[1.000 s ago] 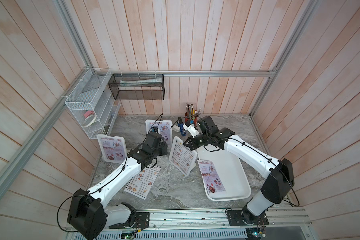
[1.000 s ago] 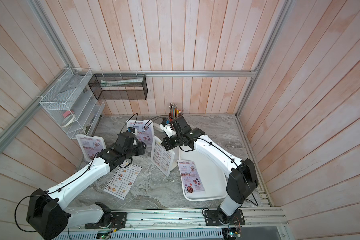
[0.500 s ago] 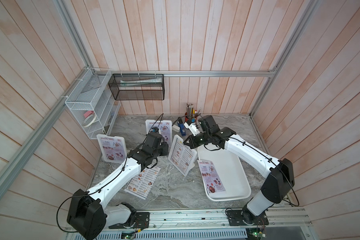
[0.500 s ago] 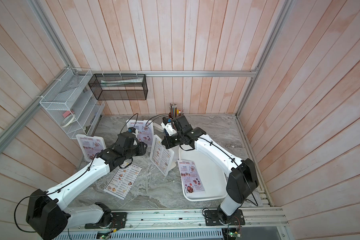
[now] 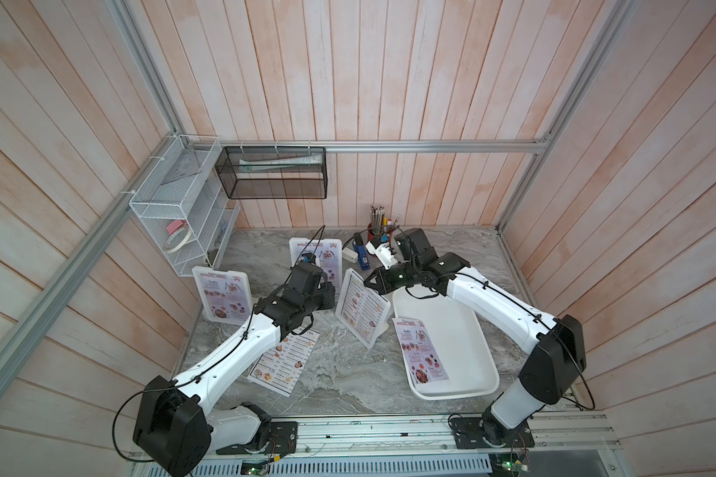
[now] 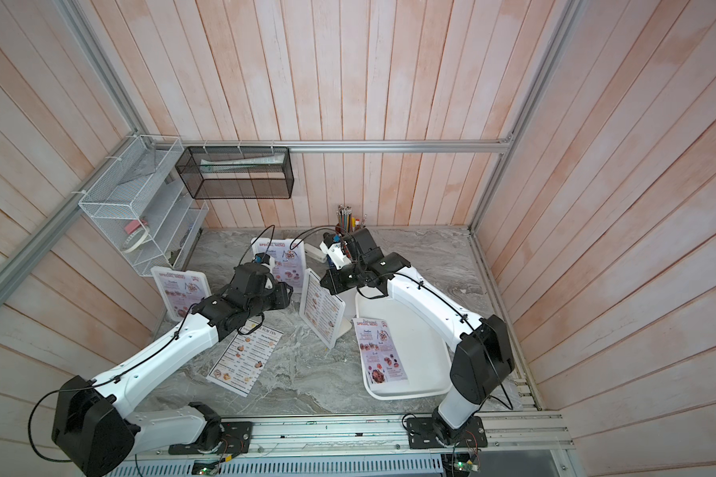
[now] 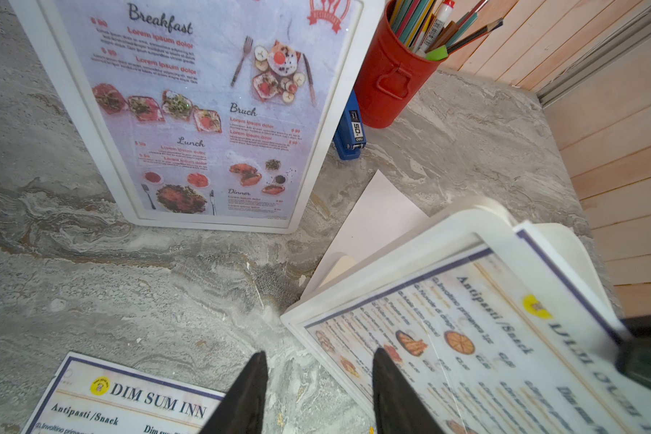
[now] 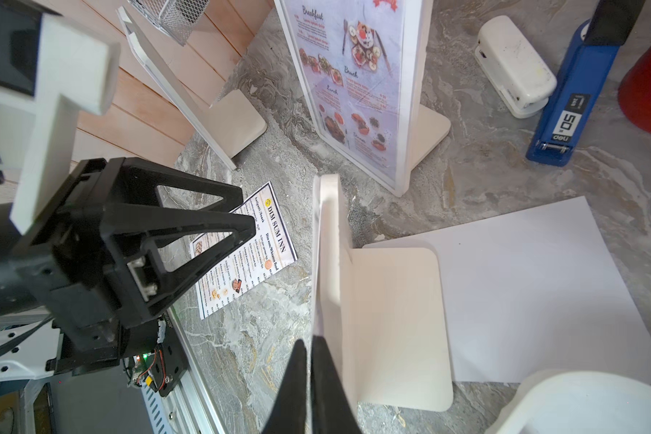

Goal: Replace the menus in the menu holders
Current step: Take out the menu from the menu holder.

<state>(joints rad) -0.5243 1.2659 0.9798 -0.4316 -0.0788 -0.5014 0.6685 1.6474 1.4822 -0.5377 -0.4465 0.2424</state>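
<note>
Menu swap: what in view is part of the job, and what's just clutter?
Job: left menu holder, back menu holder, middle menu holder with the inserted Dim Sum Inn menu, loose Dim Sum Inn menu, Special Menu sheet in the white tray.
Clutter: red pencil cup, blue stapler, white hole punch, tape roll, white wire rack.

The middle holder (image 5: 362, 307) stands between a loose menu (image 5: 284, 359) on the table (image 5: 340, 384) and the tray (image 5: 464, 351) (another menu (image 5: 420, 351) lies in it).
</note>
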